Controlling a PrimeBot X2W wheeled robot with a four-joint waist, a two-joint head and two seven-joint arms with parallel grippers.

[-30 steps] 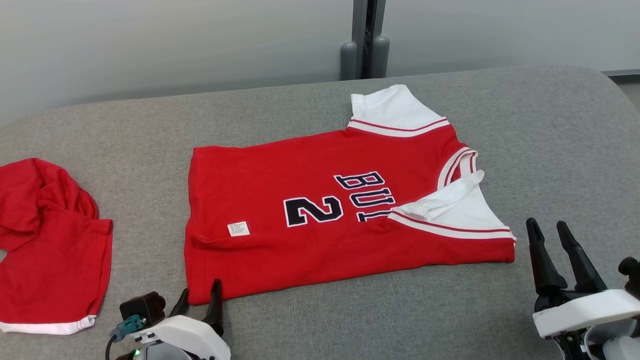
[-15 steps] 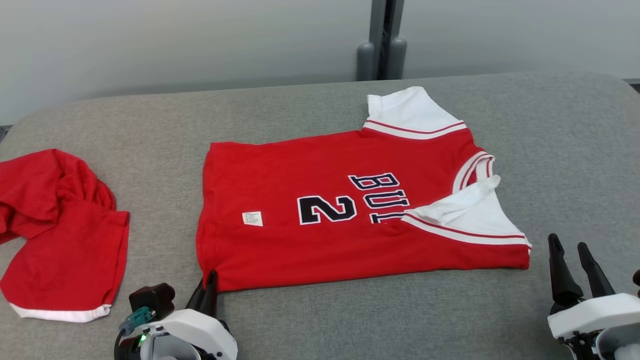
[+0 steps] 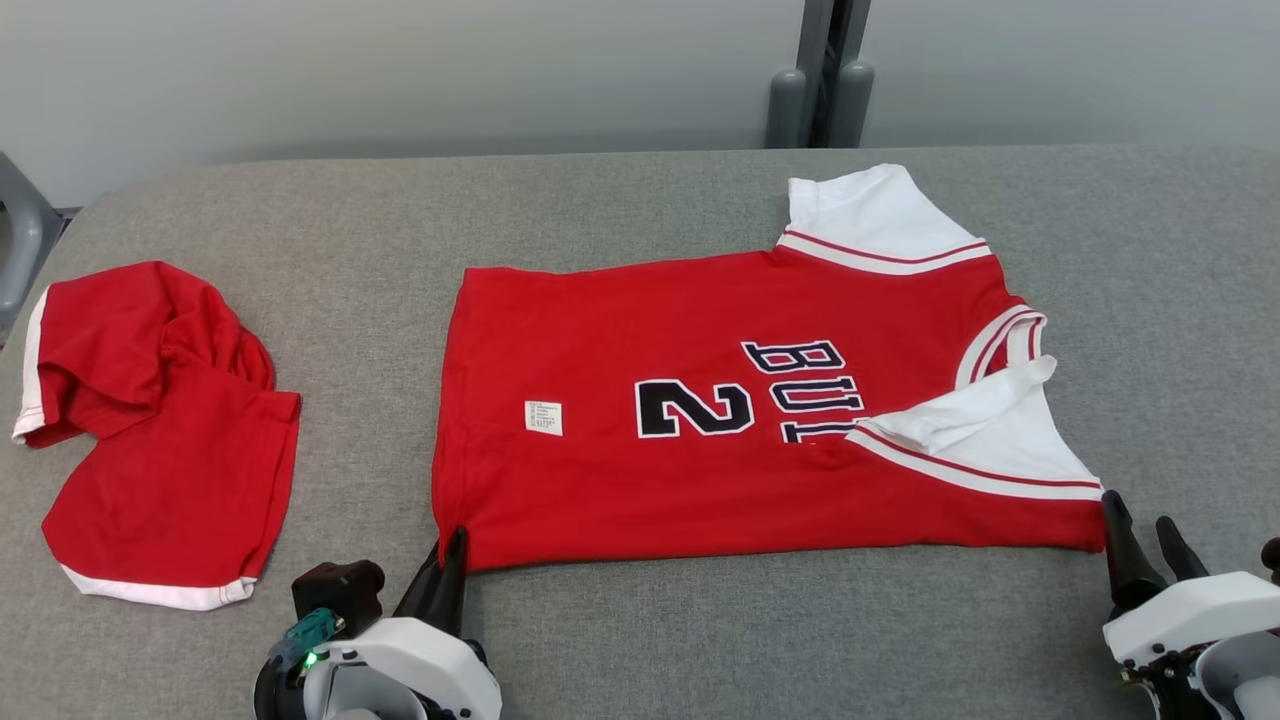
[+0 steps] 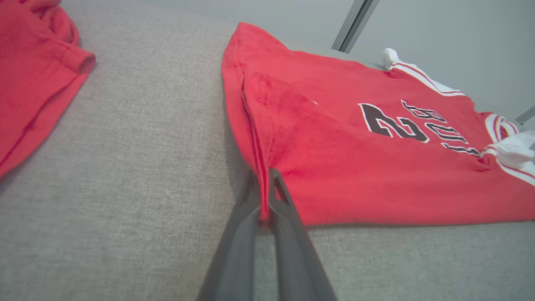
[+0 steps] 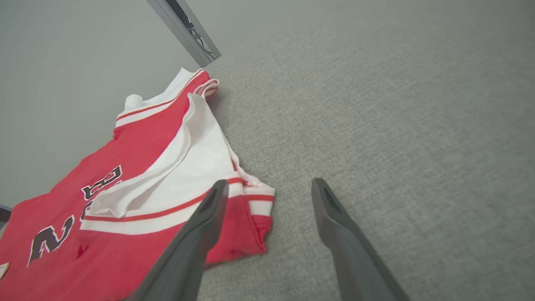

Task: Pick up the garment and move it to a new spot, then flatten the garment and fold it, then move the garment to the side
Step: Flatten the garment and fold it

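Note:
The garment [image 3: 700, 440] is a red jersey with white sleeves and dark lettering, lying flat on the grey padded table [image 3: 700, 640]. My left gripper [image 3: 455, 540] is shut on its near left hem corner. In the left wrist view the fingers [image 4: 264, 175] pinch the red hem edge of the garment [image 4: 355, 159], which rises slightly there. My right gripper [image 3: 1138, 515] stands open at the near right corner. The right wrist view has the left finger over the garment [image 5: 167, 167], the corner lying between the fingers of the gripper [image 5: 269, 184].
A second red garment [image 3: 160, 430] with white trim lies crumpled at the table's left and also shows in the left wrist view [image 4: 29, 75]. A grey post [image 3: 820, 100] stands behind the table's far edge. Bare grey surface lies in front of and to the right of the jersey.
The head camera has turned, so everything sits further right in the picture. My left gripper has shut on the near left hem corner. My right gripper has come up to the near right corner.

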